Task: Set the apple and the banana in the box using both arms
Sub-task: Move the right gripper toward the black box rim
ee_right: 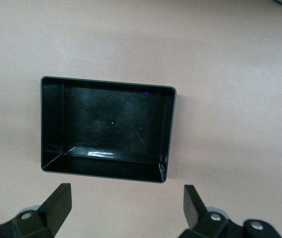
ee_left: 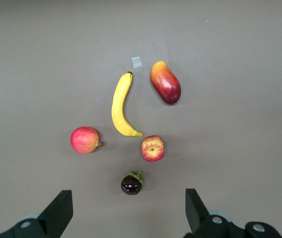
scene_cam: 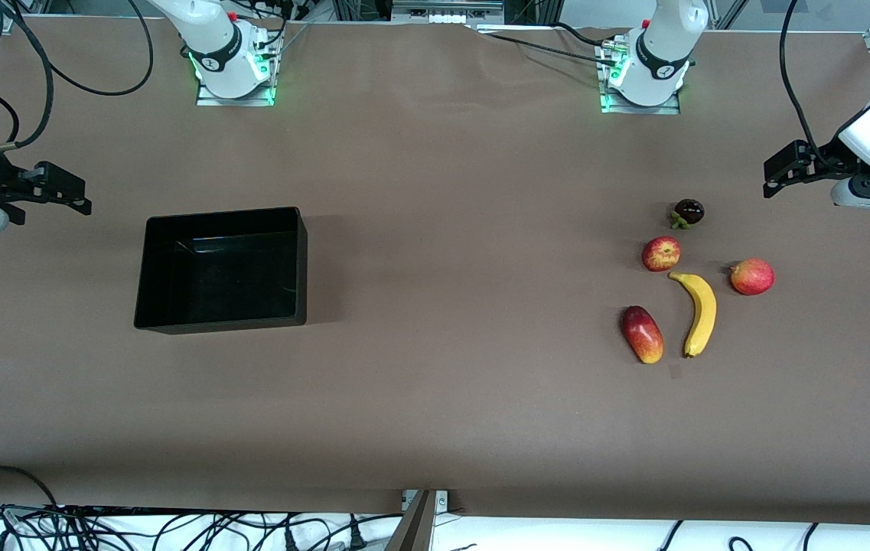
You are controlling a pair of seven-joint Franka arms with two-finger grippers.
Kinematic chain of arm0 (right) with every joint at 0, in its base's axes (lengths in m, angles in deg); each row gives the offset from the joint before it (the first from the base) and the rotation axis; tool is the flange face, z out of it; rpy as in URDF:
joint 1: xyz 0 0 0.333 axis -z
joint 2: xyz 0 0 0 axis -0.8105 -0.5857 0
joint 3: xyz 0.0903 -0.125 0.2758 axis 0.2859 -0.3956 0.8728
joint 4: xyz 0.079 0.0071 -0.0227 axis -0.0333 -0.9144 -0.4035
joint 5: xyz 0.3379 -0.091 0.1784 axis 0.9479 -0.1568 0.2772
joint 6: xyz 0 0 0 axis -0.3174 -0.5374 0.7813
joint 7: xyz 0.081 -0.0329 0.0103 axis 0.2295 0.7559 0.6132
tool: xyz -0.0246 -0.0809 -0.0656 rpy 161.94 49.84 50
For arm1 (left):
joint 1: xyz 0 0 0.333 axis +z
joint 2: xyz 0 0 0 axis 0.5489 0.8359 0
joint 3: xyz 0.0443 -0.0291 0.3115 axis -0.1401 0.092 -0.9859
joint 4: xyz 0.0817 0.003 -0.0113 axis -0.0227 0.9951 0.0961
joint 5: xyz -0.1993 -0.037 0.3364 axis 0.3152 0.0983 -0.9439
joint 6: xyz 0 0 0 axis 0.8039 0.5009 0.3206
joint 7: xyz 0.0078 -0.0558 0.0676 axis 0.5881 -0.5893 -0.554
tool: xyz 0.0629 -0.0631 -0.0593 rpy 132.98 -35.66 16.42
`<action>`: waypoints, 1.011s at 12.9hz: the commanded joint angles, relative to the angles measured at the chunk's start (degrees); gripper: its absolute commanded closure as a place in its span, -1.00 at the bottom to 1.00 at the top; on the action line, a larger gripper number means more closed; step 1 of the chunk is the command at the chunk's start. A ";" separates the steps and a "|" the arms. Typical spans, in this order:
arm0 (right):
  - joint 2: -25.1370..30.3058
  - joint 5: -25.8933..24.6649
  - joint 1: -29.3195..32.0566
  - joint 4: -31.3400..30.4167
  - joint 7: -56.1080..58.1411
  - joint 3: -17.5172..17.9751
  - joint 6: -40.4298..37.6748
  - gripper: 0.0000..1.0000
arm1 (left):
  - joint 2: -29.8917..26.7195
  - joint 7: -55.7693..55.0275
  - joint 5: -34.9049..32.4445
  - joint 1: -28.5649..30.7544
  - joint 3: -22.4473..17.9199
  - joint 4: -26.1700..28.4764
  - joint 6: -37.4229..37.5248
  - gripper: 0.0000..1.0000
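The glossy black rectangular open-topped plastic box (scene_cam: 147, 268) stands on the brown table (scene_cam: 435, 398) toward the right arm's end, and nothing lies in it. Its long axis runs along the table from one arm's end to the other.

The fruits lie together toward the left arm's end, all well apart from the box. The small round red apple with pale yellow streaks (scene_cam: 661, 253) rests with its dimpled top facing up. Just beside it lies the curved bright yellow banana (scene_cam: 701, 311); its long axis runs toward the front camera, one end close to the apple and the other end nearer to that camera. A red-and-yellow oval fruit (scene_cam: 642, 334), a smooth pinkish-red round fruit (scene_cam: 752, 276) and a small dark purple fruit with a green stem (scene_cam: 688, 213) lie near them.

The left gripper (ee_left: 126, 214) hovers above the table near the fruits, fingers spread wide, holding nothing. The right gripper (ee_right: 126, 210) hovers near the box, also wide open and empty.
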 commanded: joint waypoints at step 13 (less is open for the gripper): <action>-3.90 -5.01 -0.12 -9.01 -0.51 0.08 8.51 -1.00 | 0.12 -0.42 0.57 0.45 0.43 -1.39 1.64 -1.00</action>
